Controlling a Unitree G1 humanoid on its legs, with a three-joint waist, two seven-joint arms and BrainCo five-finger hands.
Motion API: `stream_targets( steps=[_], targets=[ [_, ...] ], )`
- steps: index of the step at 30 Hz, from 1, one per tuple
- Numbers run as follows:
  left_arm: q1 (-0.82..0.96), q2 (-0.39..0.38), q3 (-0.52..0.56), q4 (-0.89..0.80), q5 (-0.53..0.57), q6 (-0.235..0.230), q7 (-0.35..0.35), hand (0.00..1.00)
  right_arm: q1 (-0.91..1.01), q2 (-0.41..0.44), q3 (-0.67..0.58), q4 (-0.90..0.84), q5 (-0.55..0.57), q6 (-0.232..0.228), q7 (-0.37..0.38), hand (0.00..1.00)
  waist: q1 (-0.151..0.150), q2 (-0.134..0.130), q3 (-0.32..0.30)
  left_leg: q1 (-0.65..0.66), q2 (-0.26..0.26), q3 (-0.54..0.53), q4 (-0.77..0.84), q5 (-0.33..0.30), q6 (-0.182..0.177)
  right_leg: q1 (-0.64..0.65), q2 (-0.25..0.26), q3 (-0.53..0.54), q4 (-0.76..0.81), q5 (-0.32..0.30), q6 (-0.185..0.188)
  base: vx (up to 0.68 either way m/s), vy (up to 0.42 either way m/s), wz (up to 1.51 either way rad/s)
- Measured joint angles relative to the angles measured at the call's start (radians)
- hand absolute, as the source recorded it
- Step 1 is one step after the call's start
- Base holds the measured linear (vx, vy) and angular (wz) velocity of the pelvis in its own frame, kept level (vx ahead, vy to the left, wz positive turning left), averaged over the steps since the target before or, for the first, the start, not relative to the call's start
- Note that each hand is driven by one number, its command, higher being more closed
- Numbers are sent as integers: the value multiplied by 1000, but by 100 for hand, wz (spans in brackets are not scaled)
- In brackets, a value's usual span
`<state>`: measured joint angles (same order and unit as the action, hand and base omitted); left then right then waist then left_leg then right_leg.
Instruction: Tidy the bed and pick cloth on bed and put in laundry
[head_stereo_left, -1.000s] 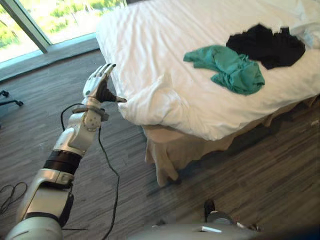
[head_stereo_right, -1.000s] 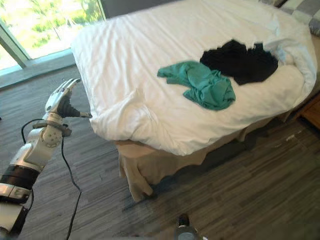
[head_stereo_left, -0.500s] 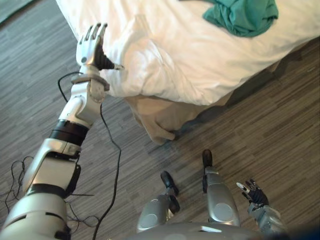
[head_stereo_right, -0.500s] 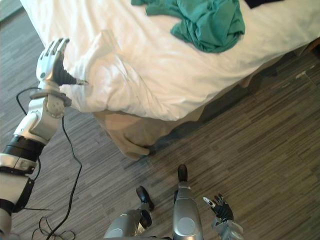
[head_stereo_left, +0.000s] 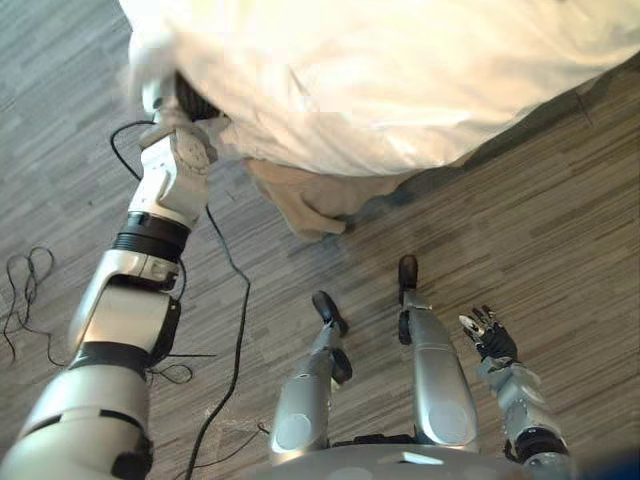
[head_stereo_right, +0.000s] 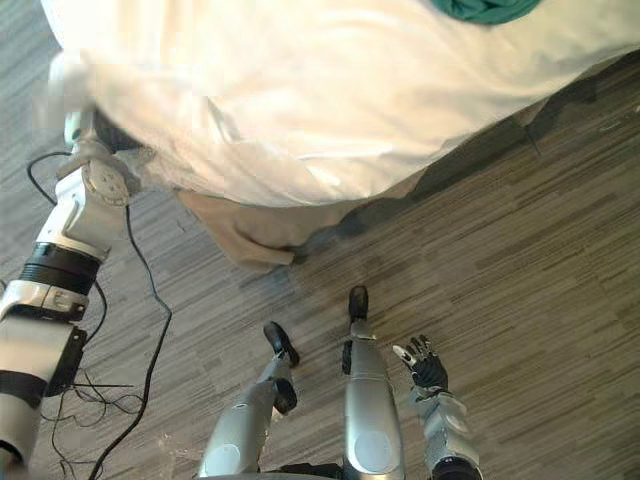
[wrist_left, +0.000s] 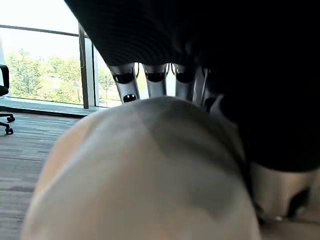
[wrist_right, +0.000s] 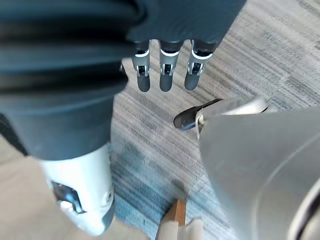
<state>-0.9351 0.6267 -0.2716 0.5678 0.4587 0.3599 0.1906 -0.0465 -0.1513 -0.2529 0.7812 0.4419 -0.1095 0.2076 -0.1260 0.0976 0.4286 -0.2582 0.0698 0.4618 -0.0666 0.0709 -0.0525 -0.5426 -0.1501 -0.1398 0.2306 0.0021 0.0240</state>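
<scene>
The white duvet (head_stereo_left: 380, 80) hangs over the bed's near corner. My left hand (head_stereo_left: 188, 100) is pushed in under the duvet's corner fold, which drapes over it. In the left wrist view its fingers (wrist_left: 125, 82) curl over a bunched bulge of the white duvet (wrist_left: 150, 175) that lies in the palm. An edge of the teal-green cloth (head_stereo_right: 485, 8) lies further up on the bed. My right hand (head_stereo_left: 488, 335) hangs low at my right side over the floor, fingers (wrist_right: 167, 75) straight and empty.
A beige bed skirt (head_stereo_left: 300, 200) hangs below the duvet down to the grey wood-plank floor (head_stereo_left: 560, 200). Past the left hand, a large window (wrist_left: 45, 65) and part of an office chair (wrist_left: 4, 90) stand beyond the bed.
The camera has tipped down, so the bed slid up the picture. My left hand went from straight fingers beside the duvet corner to curled into it. The right hand stayed low and open.
</scene>
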Motion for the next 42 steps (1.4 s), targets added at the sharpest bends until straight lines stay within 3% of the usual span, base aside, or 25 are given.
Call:
stream_targets(
  steps=[6,10,12,16,20,21,23,30,34,37,38,42],
  targets=[
    [83,-9,-81,-18,-17,-74,21,100,0,5,39,12,-27,20,-66,0,2,1,-1,49,-16,-6,0,0,0,60,-22,-11,-1,-5,7,71,19,8],
    [207,39,-112,-126,-96,-146,4,100,-14,-6,82,65,-48,33,-120,0,-10,11,-7,79,-32,-39,-1,0,0,114,-41,-29,-25,0,26,36,33,18],
    [285,70,-108,-183,-136,-201,-30,100,-29,-12,88,121,-74,53,-153,0,-23,25,-19,91,-35,-72,-2,0,0,158,-43,-63,-58,13,35,48,28,37],
    [425,118,-46,-278,-161,-299,-101,100,-29,-24,85,168,-110,83,-178,0,-20,41,-46,138,-39,-118,-3,0,0,262,-39,-110,-133,39,39,46,31,29],
    [621,126,7,-352,-202,-413,-178,100,-8,-20,85,213,-117,123,-192,0,1,53,-156,185,-29,-160,-15,-2,0,366,-19,-158,-221,60,39,63,-18,21],
    [670,116,10,-375,-211,-440,-197,0,7,-20,85,215,-117,130,-192,0,6,56,-183,207,-20,-176,-23,-12,1,398,-7,-170,-242,62,39,56,-39,12],
    [743,77,45,-394,-215,-469,-230,0,27,-18,84,219,-116,148,-192,0,8,56,-219,228,-5,-199,-30,-34,6,438,13,-189,-268,62,39,54,-38,18],
    [1003,-68,12,-308,-240,-465,-301,0,116,-11,68,239,-111,207,-170,0,26,14,-302,264,13,-250,-31,-46,-8,527,39,-246,-325,57,36,68,-34,20],
    [1147,-217,-26,-50,-199,-390,-289,0,134,9,53,263,-110,222,-162,0,60,-31,-336,289,24,-255,-31,-53,-18,556,49,-256,-325,44,34,39,-18,6],
    [1179,-307,-18,173,-99,-364,-208,0,133,33,30,276,-111,222,-139,0,73,-52,-350,303,24,-253,-31,-54,-18,570,49,-256,-325,43,35,0,0,0],
    [1188,-347,30,264,-62,-361,-158,0,137,37,27,278,-111,222,-131,0,79,-59,-355,315,23,-252,-32,-55,-18,581,48,-254,-325,43,35,0,0,0],
    [1196,-379,142,380,7,-346,-120,0,145,41,26,287,-110,218,-145,0,86,-66,-368,342,24,-244,-36,-57,-21,602,47,-244,-326,42,37,-45,7,-7]
  ],
)
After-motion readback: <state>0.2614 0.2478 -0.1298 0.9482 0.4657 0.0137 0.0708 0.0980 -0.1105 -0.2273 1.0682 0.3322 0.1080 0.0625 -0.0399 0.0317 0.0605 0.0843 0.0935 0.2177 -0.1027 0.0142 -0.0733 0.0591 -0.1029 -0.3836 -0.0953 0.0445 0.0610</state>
